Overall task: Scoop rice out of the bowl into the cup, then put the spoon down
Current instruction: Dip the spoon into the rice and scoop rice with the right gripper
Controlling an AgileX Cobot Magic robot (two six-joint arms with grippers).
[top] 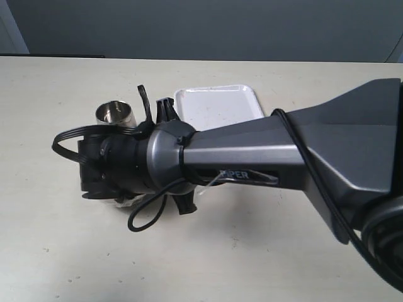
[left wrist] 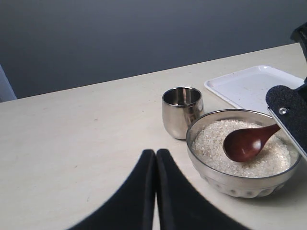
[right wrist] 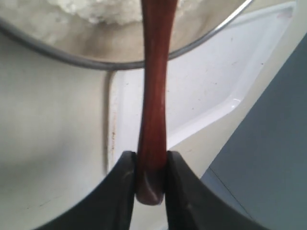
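Note:
The steel bowl (left wrist: 225,179) holds a heap of white rice (left wrist: 216,143). The wooden spoon (left wrist: 247,142) has its dark scoop down at the rice surface, with no grains showing in the hollow. My right gripper (right wrist: 151,155) is shut on the end of the spoon's handle (right wrist: 154,96), which reaches over the bowl's rim (right wrist: 62,57). The steel cup (left wrist: 181,112) stands upright just beside the bowl and looks empty. My left gripper (left wrist: 156,153) is shut on nothing, high over bare table short of the bowl. In the exterior view an arm hides the bowl; only the cup (top: 116,114) shows.
A white tray (top: 217,104) lies flat behind the bowl, to the right of the cup, and the spoon handle passes above the tray (right wrist: 201,86). The large grey arm (top: 252,151) crosses the middle of the exterior view from the right.

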